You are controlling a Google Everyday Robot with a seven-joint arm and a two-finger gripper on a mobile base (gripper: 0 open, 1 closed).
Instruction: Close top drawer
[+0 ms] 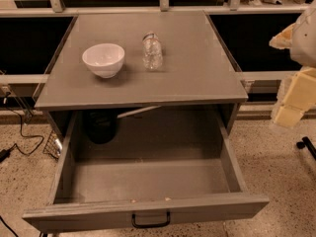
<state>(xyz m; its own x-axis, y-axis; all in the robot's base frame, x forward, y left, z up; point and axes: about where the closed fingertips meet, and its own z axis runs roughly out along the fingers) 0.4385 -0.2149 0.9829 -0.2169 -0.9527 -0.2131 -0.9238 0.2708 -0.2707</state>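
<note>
The top drawer [148, 181] of the grey cabinet is pulled far out toward me. It is wide, deep and holds a dark round object. Its flat front panel [89, 217] runs along the bottom of the view, with a black bar handle [150, 220] at its middle. My gripper [292, 102] hangs at the right edge of the view, pale yellow and blurred, beside the cabinet's right side. It is above the floor, apart from the drawer and well away from the handle.
A white bowl [103, 59] and a clear plastic bottle [152, 51] stand on the cabinet top [197, 68]. A dark round object [100, 126] sits in the back left inside the drawer. Cables [19, 137] lie on the speckled floor at left. A railing [163, 6] runs behind.
</note>
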